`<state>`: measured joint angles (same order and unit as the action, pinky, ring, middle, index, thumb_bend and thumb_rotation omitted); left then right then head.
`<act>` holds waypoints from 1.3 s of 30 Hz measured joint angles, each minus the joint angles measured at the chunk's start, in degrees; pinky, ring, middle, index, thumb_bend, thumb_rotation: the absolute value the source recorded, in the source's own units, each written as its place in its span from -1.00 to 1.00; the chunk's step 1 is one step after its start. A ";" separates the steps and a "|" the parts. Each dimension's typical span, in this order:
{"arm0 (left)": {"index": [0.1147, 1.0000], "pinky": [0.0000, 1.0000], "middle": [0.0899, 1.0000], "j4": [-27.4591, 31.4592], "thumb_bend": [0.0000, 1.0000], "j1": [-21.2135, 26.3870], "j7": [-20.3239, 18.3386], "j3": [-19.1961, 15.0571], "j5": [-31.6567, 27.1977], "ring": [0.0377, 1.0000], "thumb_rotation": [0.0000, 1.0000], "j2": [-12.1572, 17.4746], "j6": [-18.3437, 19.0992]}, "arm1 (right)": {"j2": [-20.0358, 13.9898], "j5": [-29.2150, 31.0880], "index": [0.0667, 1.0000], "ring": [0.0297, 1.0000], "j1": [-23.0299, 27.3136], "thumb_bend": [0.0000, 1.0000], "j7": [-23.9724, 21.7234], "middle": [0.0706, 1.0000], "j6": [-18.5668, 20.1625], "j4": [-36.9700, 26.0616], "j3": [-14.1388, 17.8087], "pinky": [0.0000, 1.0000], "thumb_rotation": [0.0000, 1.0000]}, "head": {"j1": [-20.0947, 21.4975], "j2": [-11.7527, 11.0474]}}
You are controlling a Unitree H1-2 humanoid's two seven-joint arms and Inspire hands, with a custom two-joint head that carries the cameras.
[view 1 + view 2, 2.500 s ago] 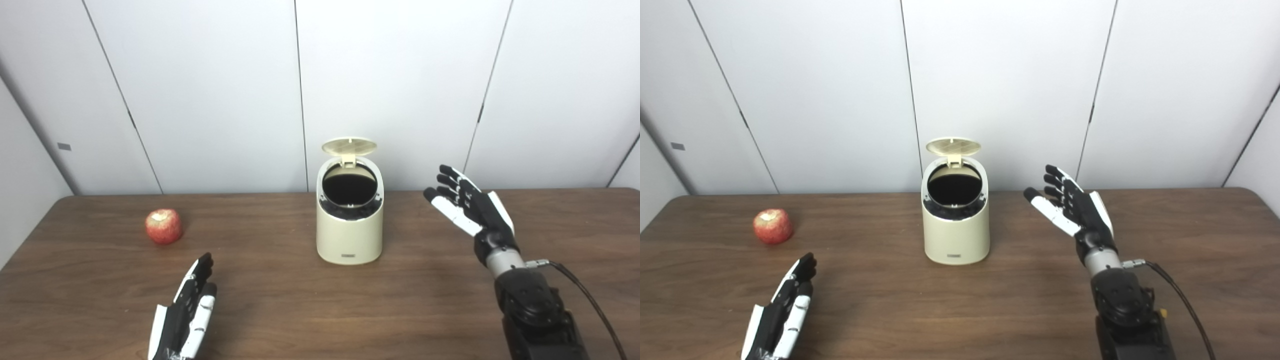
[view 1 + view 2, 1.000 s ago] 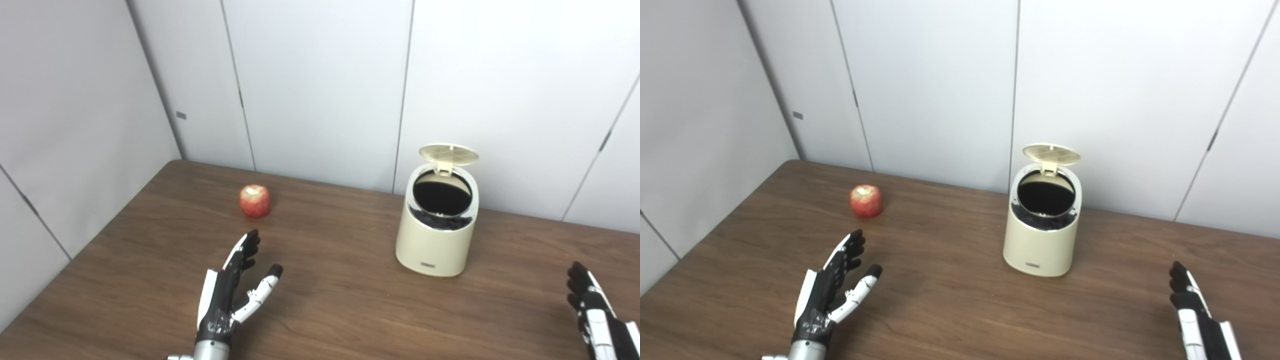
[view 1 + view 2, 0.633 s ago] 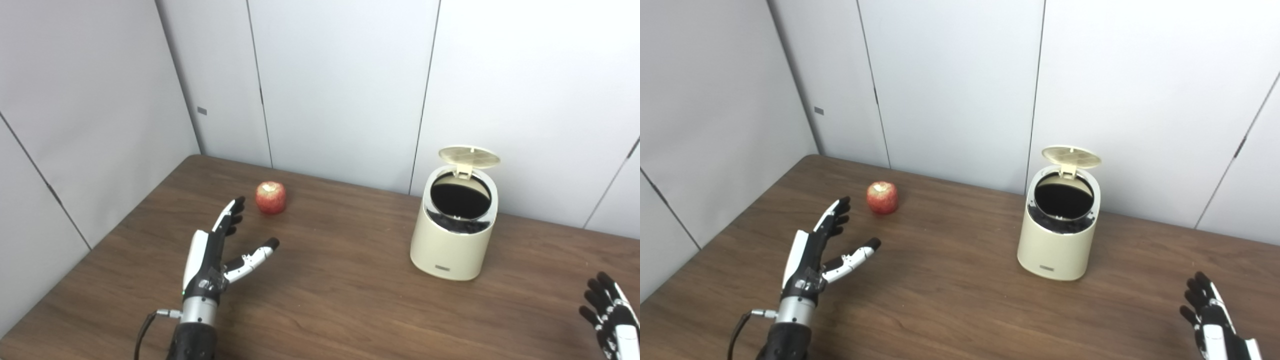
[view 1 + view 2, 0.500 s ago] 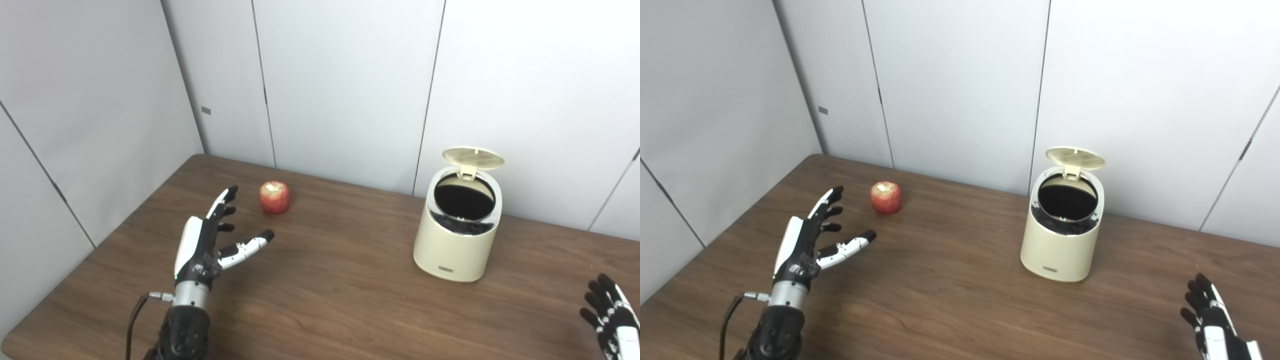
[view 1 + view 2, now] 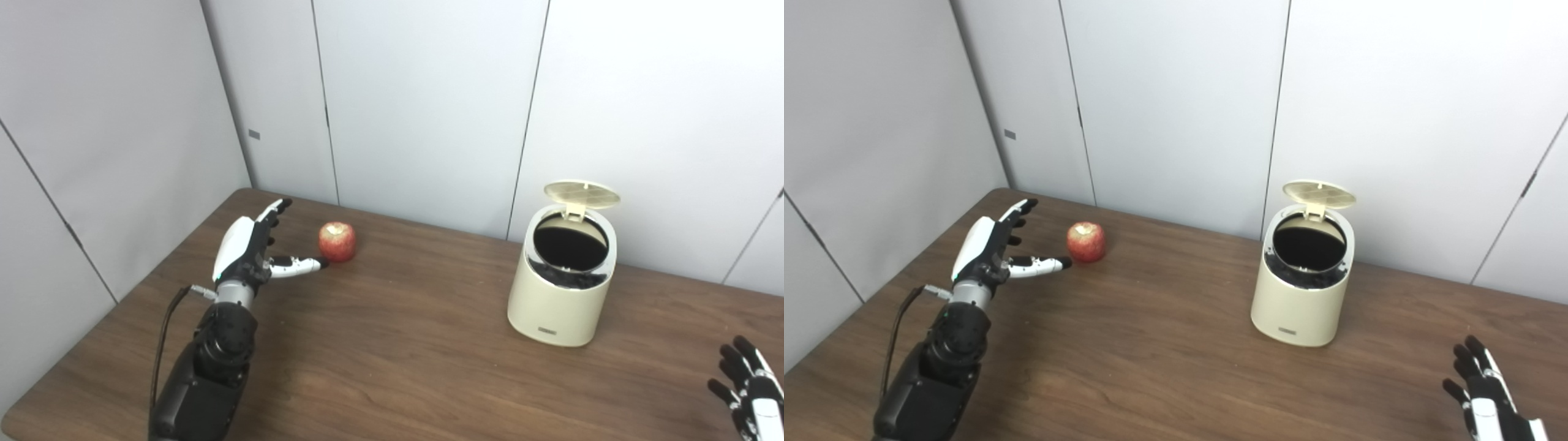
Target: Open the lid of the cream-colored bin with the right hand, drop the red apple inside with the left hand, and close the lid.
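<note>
- Left eye view: left hand (image 5: 248,245) spread wide, empty, just beside the red apple (image 5: 337,241).
- Apple looks firm, smooth, roll-prone; wrap its sides.

Bright, even light — soft faint shadows, sharp, no glare.

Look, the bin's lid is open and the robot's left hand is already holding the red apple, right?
Not quite. The bin does have its lid open, but the left hand is not holding the red apple yet. In the left eye view its fingers are spread beside the apple, which sits on the table.
</note>
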<state>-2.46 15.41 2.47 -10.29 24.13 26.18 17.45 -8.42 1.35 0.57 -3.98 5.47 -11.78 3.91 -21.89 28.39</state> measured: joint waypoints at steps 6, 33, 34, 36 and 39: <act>0.85 0.46 0.87 -6.63 0.84 5.38 -1.53 3.47 0.06 0.71 -0.63 1.57 0.02 | 1.13 -0.03 0.99 0.96 -0.17 -0.20 0.04 0.90 1.47 -1.16 -0.23 0.92 0.85 | 0.44 0.09; 0.82 0.69 0.97 -16.25 1.00 18.11 -22.99 23.35 7.71 0.96 -0.57 8.85 9.09 | 1.47 -1.25 0.99 0.95 -0.42 -0.11 0.49 0.89 1.83 -2.27 -0.85 0.91 1.00 | 1.50 0.53; 0.81 0.68 0.96 -16.82 0.99 18.43 -23.46 23.85 8.57 0.95 -0.58 8.96 9.07 | 1.50 -1.51 0.99 0.95 -0.45 -0.12 0.56 0.89 1.84 -2.27 -0.87 0.90 1.00 | 1.67 0.44; 0.78 0.66 0.93 -17.58 0.98 19.44 -24.38 24.57 9.86 0.92 -0.60 9.40 9.12 | 1.55 -1.80 0.99 0.95 -0.45 -0.13 0.63 0.89 1.83 -2.27 -0.97 0.90 1.00 | 1.85 0.44; 0.68 0.59 0.85 -18.17 0.93 19.89 -24.58 24.71 10.16 0.84 -0.68 9.65 9.11 | 1.76 -1.99 0.98 0.95 -0.45 -0.23 0.65 0.88 1.82 -2.27 -1.06 0.89 1.00 | 2.11 0.35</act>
<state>-20.63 35.30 -22.10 14.42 34.28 35.84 26.56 -6.65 -0.64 0.12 -3.33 7.29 -14.04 2.85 -19.78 28.74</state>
